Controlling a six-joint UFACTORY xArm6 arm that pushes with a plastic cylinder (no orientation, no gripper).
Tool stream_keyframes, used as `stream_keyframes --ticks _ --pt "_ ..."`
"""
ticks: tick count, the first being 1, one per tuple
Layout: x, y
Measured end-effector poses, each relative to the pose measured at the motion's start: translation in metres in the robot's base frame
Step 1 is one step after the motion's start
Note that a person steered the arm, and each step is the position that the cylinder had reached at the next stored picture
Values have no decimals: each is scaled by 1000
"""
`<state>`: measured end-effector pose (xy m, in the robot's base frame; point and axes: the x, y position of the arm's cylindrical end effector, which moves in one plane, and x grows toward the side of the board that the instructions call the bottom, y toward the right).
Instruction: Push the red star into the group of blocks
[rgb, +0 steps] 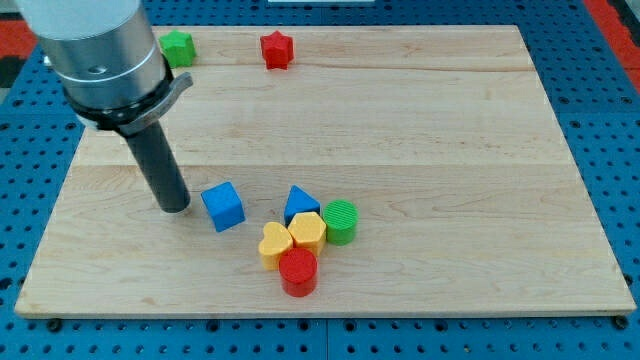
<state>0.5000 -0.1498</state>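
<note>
The red star (276, 49) lies near the view's top edge of the wooden board (450, 150), left of centre. The group sits low in the middle: a blue triangle (299, 203), a green cylinder (340, 221), a yellow pentagon-like block (308, 232), a yellow heart (274, 243) and a red cylinder (298, 272). A blue cube (223, 206) stands just left of the group. My tip (175, 207) rests on the board just left of the blue cube, far from the red star.
A green star-like block (178, 46) lies at the view's top left, partly behind the arm's grey body (100, 50). A blue pegboard (600, 120) surrounds the board.
</note>
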Motion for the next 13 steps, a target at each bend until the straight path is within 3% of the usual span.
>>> stream_keyframes --ticks 1,2,3,4,6,7,8,9,10,11,12,13 --pt "8 44" --pt "8 51" --pt "-36 5" --pt "-111 -26" --pt "-257 38" --pt "-307 73" --pt "-282 122" --pt "-231 121" --pt "-236 109" --pt "-288 118" --pt "-299 86" --pt "-252 93"
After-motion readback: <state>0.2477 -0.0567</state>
